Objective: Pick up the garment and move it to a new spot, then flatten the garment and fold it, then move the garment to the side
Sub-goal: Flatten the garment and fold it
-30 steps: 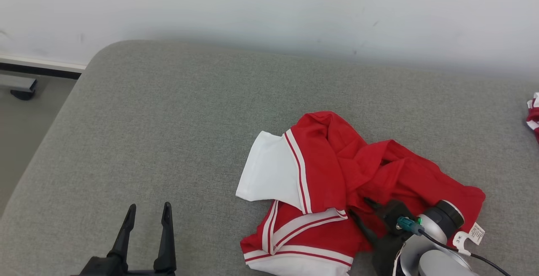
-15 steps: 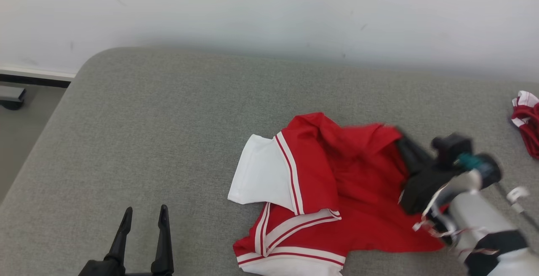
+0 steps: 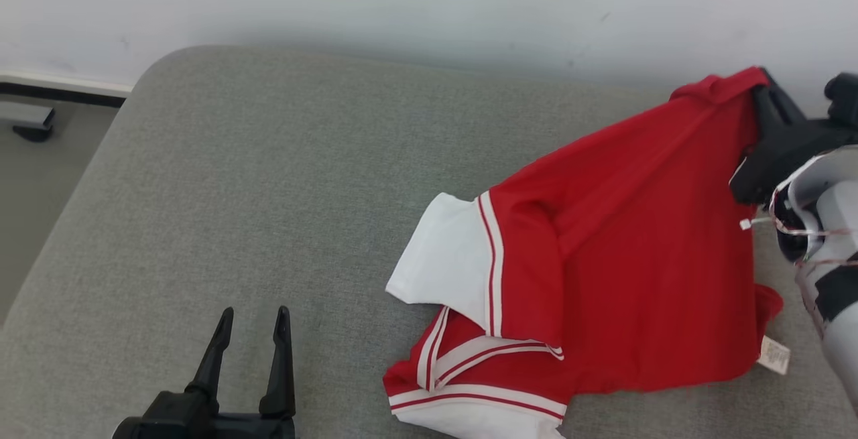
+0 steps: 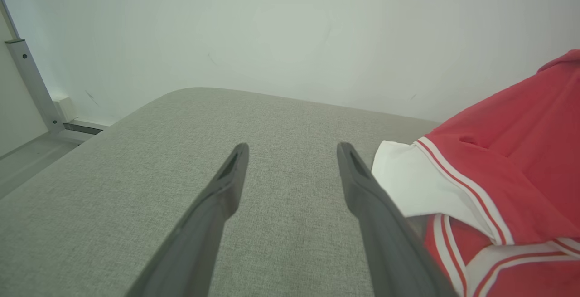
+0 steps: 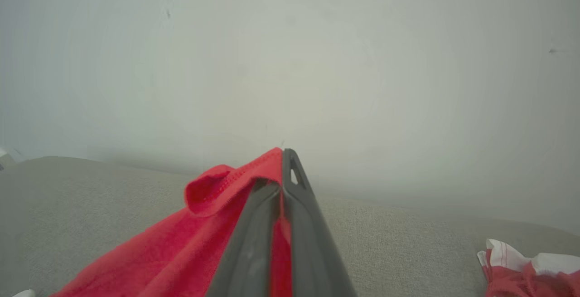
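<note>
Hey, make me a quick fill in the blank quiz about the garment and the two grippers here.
1. The right gripper is shut on the ____ fabric of the garment.
2. The left gripper stands ____, holding nothing.
3. The garment rests partly on a ____ cushion.
Missing words: red; open; grey.

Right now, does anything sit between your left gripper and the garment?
Nothing visible does. The open left gripper has only bare grey cushion between it and the white end of the garment. The right gripper pinches its far red edge.
</note>
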